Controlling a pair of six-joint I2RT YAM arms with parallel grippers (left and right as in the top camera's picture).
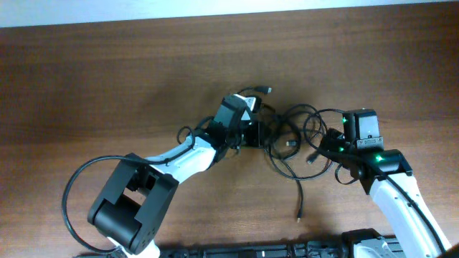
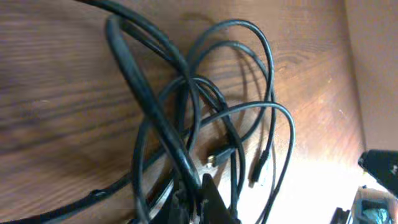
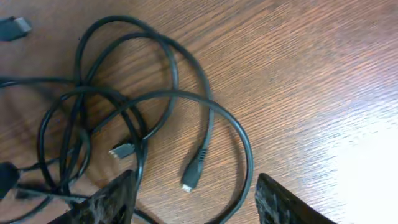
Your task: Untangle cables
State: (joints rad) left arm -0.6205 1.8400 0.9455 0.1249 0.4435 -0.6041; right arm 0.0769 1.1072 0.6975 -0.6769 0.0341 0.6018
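Note:
A tangle of thin black cables (image 1: 287, 136) lies mid-table between my two grippers, with one loose end trailing toward the front (image 1: 300, 208). My left gripper (image 1: 247, 132) is at the tangle's left edge, shut on a strand of the cables (image 2: 186, 168); loops and a small plug (image 2: 219, 155) lie beyond its fingers. My right gripper (image 1: 326, 147) is open at the tangle's right edge, its fingers (image 3: 193, 199) spread either side of a loop and a plug end (image 3: 193, 171), hovering above them.
The brown wooden table (image 1: 107, 86) extends left and back. A thicker black arm wire (image 1: 75, 186) loops by the left arm's base. A pale wall strip (image 1: 215, 11) runs along the far edge.

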